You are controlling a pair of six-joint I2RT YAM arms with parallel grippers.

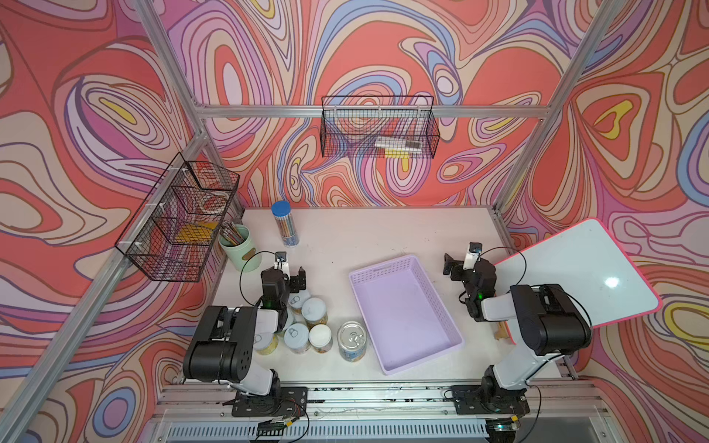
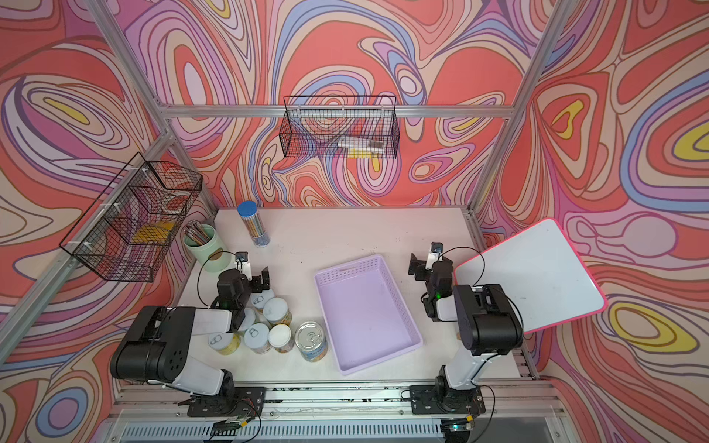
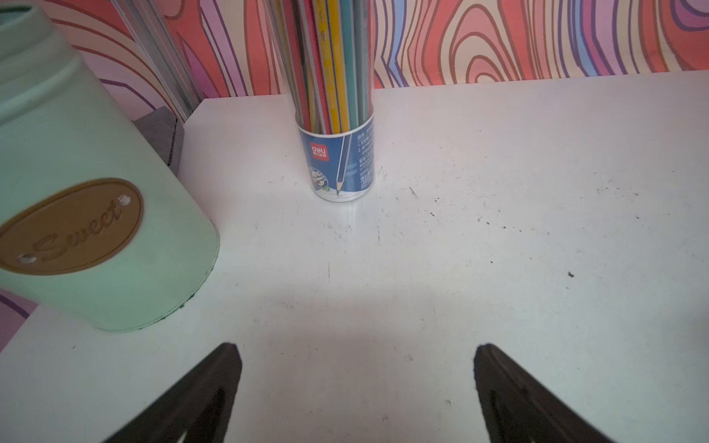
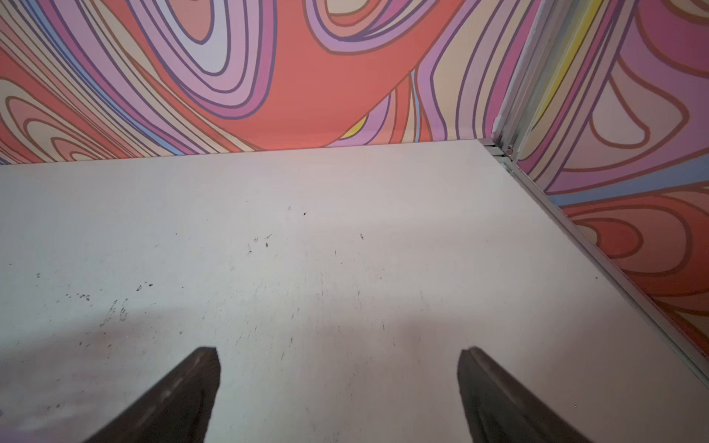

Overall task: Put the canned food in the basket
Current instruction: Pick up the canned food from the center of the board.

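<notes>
On the white tabletop (image 1: 364,237), the shallow rectangular lilac plastic basket with slotted sides (image 1: 383,264) is lying near the middle, its long axis running roughly from 11 to 5 o'clock. The small cylindrical tins with silver or white tops and yellowish labels (image 1: 314,308) are standing upright in a tight cluster at about 9 o'clock from the basket, well outside it. Some are partly hidden under the left arm. The wider blue-labelled tin with a silver pull-tab top (image 1: 352,341) is standing at the cluster's 3 o'clock edge, just beside the basket's wall.

The left pincer (image 1: 292,274) is hanging at the cluster's 12 o'clock edge with its jaws spread wide and nothing between them. In the left wrist view it (image 3: 356,356) is facing the tall clear blue-capped pencil tube (image 3: 335,161) and the pale green pencil cup (image 3: 96,230).

The right pincer (image 1: 458,264) is hanging at about 2 o'clock from the basket, apart from it. Its jaws are likewise spread wide and gripping nothing, over bare tabletop in the right wrist view (image 4: 339,353).

A white board with a pink edge (image 1: 583,268) is leaning at the tabletop's 3 o'clock side.
</notes>
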